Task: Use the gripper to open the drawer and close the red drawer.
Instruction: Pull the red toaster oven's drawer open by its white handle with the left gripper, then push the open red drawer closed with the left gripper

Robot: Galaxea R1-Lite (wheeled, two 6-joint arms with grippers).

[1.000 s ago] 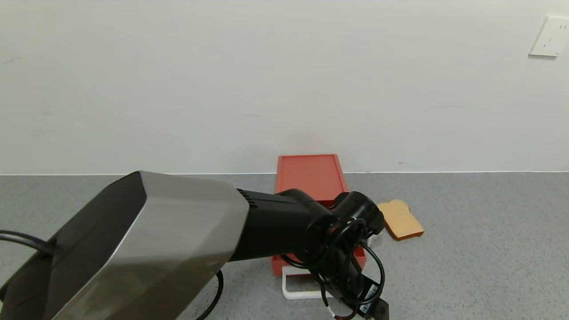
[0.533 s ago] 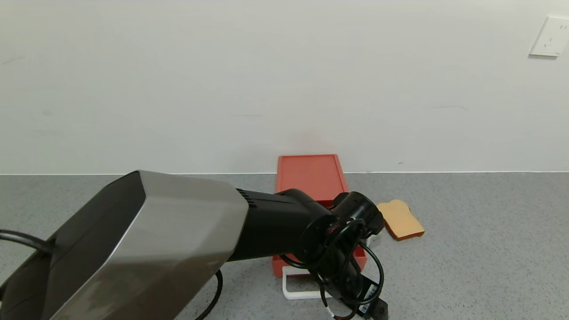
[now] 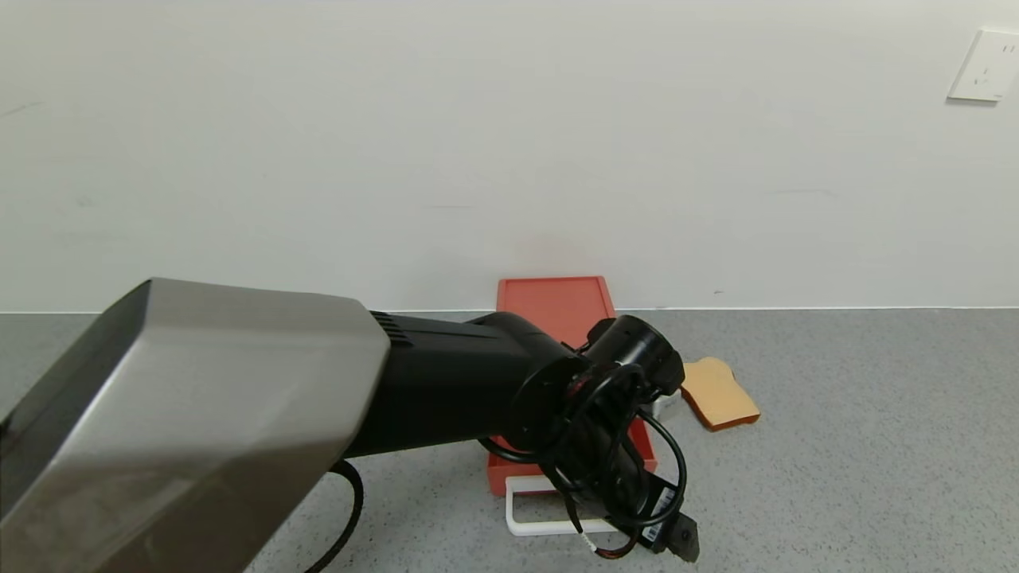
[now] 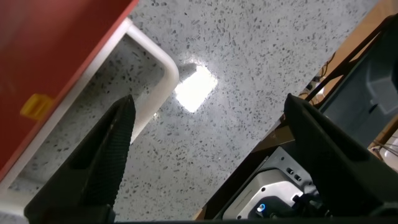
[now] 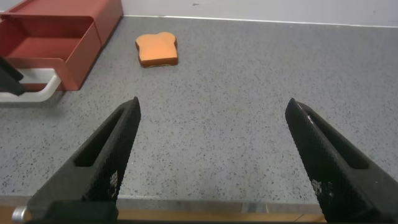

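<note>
Left arm has risen slightly; its gripper [image 3: 677, 541] hangs spread by the drawer's [image 3: 557, 310] handle [image 3: 525, 521]. Best push squarely, low. Right gripper [image 5: 214, 155] idle, spread.

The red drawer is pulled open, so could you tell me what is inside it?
The red drawer shows only bare red floor, nothing lying in its visible part; the head view's left gripper covers much of it.

Wall: plain off-white painted wall [image 3: 398, 143], filling the far side behind the counter.
Outlet: white rectangular wall socket plate [image 3: 985, 65], at the wall's upper right corner.
Surface: grey speckled stone-look countertop [image 3: 860, 446], meeting the wall along its far edge.
Light: bright glare patch [image 4: 195, 88] on the countertop.
</note>
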